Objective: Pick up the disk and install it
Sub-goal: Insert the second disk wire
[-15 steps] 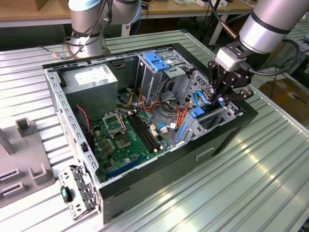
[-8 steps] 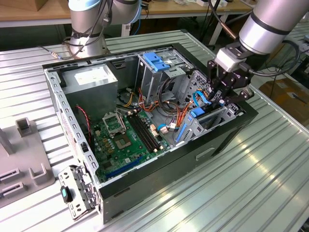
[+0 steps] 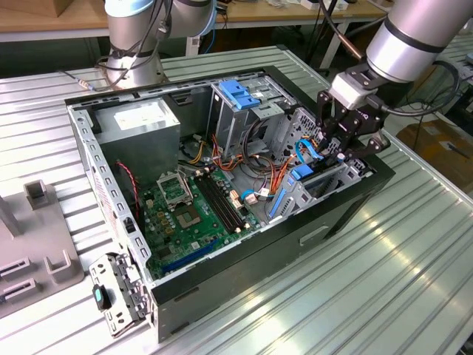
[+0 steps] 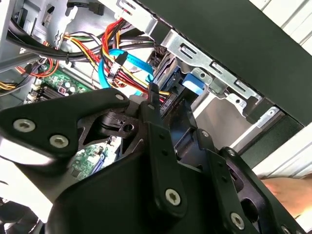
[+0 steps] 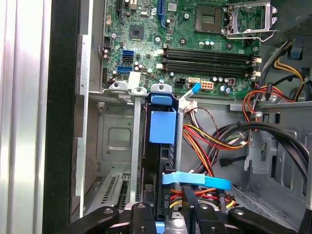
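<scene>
The disk [image 3: 314,181] stands on edge in the metal bay at the front corner of the open computer case [image 3: 347,211], on the exterior view's right. Its blue plastic rail [image 5: 162,124] shows along its upper edge in the first wrist view, with the dark body below it in the slot. My gripper [image 3: 336,148] hangs just above the disk's rear end, and its black linkage [image 5: 170,212] straddles the disk's edge. The blue rail end [image 4: 192,83] lies just beyond the gripper [image 4: 170,114] in the second wrist view. Contact with the disk is not clear.
A flat blue cable [image 5: 195,181] and red, yellow and orange wire bundles [image 5: 214,141] run close beside the bay. The green motherboard [image 3: 188,214], the grey power-supply box [image 3: 140,122] and a metal cage with a blue latch [image 3: 240,92] fill the case. Grey fixtures [image 3: 37,244] stand on the exterior view's left.
</scene>
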`<action>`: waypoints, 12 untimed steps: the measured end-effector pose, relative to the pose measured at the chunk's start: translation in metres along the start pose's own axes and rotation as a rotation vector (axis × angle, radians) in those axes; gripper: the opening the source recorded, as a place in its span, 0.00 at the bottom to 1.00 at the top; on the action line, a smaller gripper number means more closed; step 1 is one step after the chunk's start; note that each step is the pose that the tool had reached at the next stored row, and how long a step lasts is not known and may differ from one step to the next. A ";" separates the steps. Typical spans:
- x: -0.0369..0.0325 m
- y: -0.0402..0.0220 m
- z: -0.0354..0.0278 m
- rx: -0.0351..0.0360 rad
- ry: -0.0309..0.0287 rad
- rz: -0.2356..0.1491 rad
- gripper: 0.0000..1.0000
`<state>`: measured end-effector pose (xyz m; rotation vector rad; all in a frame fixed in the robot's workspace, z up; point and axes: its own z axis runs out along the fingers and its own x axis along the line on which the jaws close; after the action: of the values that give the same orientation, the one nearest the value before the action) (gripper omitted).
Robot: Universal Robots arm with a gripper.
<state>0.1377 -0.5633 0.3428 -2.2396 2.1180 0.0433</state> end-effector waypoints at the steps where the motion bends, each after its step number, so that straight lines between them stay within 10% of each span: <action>1: -0.0001 0.0000 -0.0012 0.0000 -0.0001 0.000 0.36; 12: -0.0014 -0.0005 -0.0234 0.0000 -0.0004 0.000 0.36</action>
<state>0.1377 -0.5633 0.3662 -2.2394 2.1178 0.0438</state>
